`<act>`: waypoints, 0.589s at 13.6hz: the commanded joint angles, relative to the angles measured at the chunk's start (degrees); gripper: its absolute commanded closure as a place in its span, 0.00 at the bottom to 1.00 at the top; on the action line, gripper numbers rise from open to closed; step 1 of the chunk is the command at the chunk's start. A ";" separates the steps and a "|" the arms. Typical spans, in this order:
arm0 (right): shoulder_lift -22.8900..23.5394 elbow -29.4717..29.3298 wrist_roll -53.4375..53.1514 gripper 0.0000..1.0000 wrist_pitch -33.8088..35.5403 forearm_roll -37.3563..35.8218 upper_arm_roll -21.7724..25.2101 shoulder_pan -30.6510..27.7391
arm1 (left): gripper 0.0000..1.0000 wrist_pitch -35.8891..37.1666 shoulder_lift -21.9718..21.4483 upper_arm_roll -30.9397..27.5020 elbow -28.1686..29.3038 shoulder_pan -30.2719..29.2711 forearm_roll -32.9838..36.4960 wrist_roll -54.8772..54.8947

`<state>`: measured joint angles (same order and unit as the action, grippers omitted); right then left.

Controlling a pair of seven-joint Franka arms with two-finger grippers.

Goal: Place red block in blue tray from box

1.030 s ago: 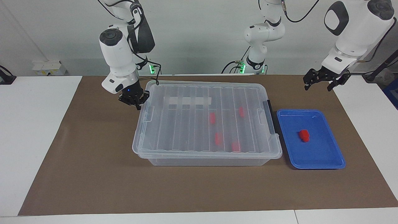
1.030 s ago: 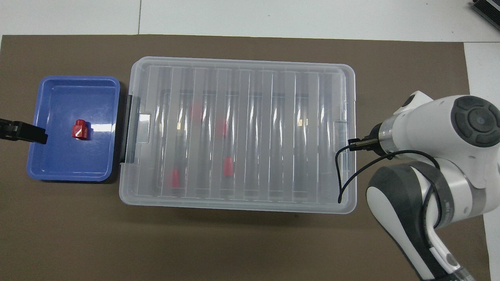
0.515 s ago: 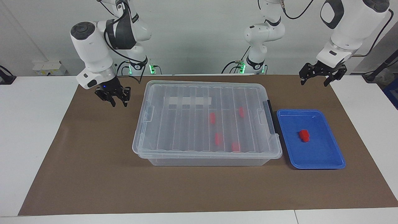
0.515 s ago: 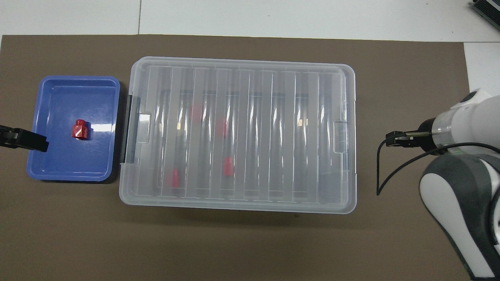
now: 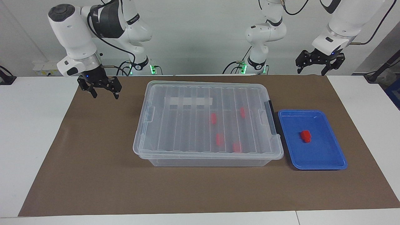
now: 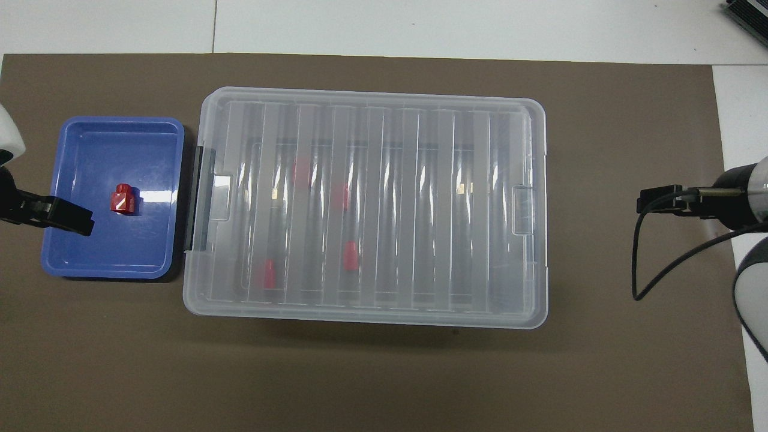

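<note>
I see the red block lying in the blue tray, its long axis running across the worktop's width and its narrower end pointing away from the robots. The tray sits just beside the box's black latch, at the left arm's end. The lid is on, with four more red blocks showing through it. My left gripper hangs released over the blue tray; my right gripper, released too and empty, hangs over the brown mat.
</note>
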<state>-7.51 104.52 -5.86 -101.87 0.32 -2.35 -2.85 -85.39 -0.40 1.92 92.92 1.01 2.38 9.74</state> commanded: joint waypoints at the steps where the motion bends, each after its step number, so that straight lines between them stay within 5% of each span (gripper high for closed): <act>1: 4.07 -8.60 -1.00 0.02 5.96 0.56 -0.38 -1.11 | 0.00 -1.27 -1.17 -0.43 0.68 2.85 0.43 -0.96; 8: 5.31 -11.87 -1.00 0.02 8.60 -0.22 -0.47 -0.85 | 0.00 -1.45 -2.41 1.06 1.30 2.95 0.43 -8.23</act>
<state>-3.75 96.17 -5.86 -96.34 0.31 -2.35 -3.35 -85.92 -1.65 1.98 92.90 3.12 2.37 5.14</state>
